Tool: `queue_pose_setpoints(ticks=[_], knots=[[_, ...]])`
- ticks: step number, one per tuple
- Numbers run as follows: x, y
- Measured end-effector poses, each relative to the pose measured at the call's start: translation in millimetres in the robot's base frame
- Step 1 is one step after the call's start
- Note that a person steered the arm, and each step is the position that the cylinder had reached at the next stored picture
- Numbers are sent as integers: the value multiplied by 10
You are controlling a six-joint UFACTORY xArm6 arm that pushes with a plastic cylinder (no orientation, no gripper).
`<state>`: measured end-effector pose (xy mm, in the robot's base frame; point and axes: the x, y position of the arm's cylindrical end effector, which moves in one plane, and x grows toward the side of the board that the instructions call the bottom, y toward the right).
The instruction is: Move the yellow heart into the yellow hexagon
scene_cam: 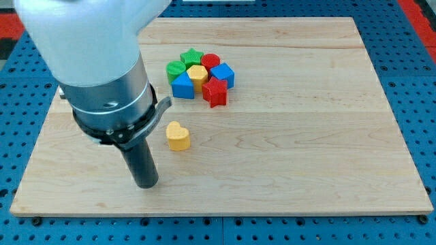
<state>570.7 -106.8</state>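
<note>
The yellow heart lies alone on the wooden board, left of centre. The yellow hexagon sits in the middle of a tight cluster toward the view's top, up and to the right of the heart, well apart from it. My tip rests on the board below and to the left of the yellow heart, a short gap away, not touching it.
Around the hexagon are a green star, a green block, a red block, a blue triangle, a blue block and a red star. The arm's large body covers the board's upper left.
</note>
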Motion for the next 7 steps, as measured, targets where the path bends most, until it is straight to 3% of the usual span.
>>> queue_pose_setpoints(ticks=[4,5,7], knots=[[-1054,220],[-1133,231],[-592,525]])
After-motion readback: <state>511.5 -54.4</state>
